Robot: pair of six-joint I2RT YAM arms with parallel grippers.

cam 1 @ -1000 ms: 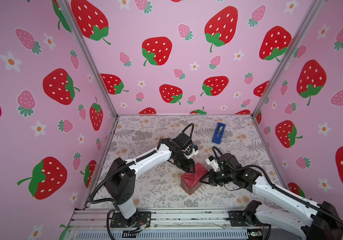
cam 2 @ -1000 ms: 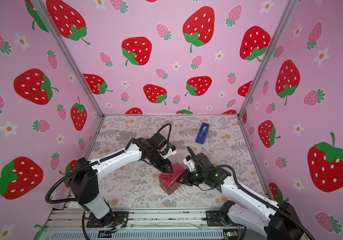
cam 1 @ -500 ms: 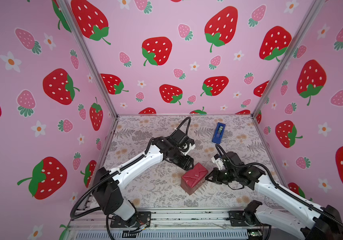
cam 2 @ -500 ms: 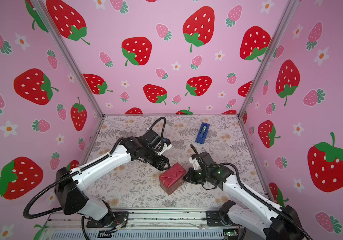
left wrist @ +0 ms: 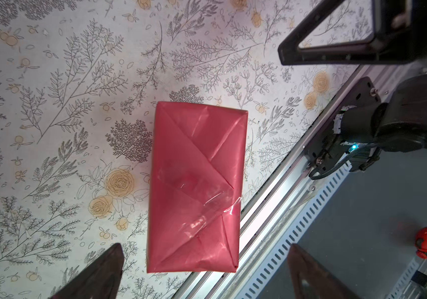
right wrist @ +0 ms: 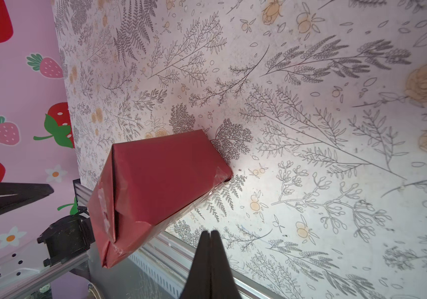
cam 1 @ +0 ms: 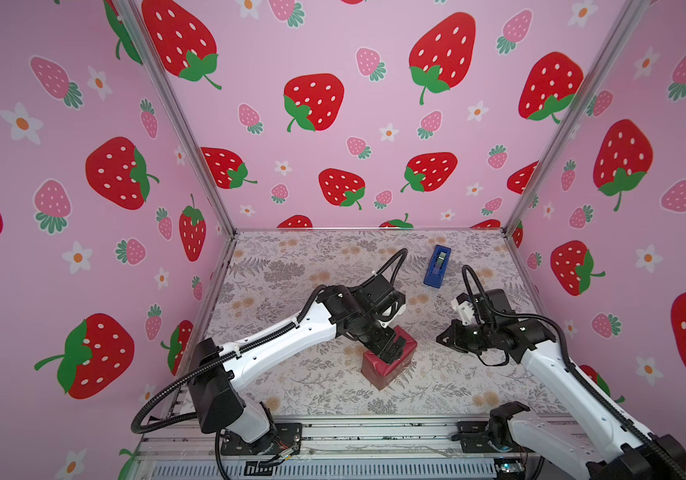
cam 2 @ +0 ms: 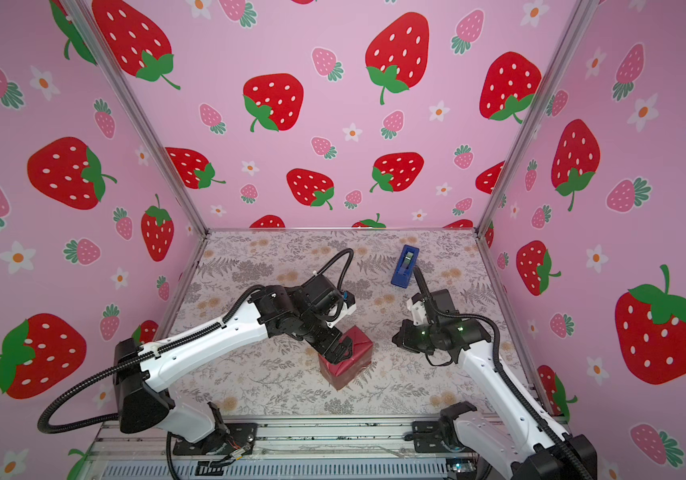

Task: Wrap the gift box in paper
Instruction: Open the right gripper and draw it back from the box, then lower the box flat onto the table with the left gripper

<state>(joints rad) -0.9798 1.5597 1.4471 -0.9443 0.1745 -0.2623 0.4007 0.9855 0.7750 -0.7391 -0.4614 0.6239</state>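
Observation:
The dark red paper (cam 1: 379, 370) (cam 2: 347, 368) is folded around the gift box, which is hidden inside it. The parcel stands on the table near the front edge. Clear tape (left wrist: 207, 214) lies over the folded flaps on its top, and the paper (right wrist: 160, 178) also shows in the right wrist view. My left gripper (cam 1: 393, 350) (cam 2: 339, 350) (left wrist: 204, 249) hovers just above the parcel, open, with its fingers apart on either side and holding nothing. My right gripper (cam 1: 440, 338) (cam 2: 394, 338) (right wrist: 210, 233) is shut and empty, a short way to the right of the parcel.
A blue tape dispenser (cam 1: 437, 266) (cam 2: 405, 266) stands at the back right of the floral table (cam 1: 291, 274). An aluminium rail (cam 1: 374, 432) runs along the front edge. Pink strawberry walls close in the left, back and right sides.
The left gripper has opened wide and risen above the parcel. The right gripper has drawn back to the right, away from the parcel it was touching.

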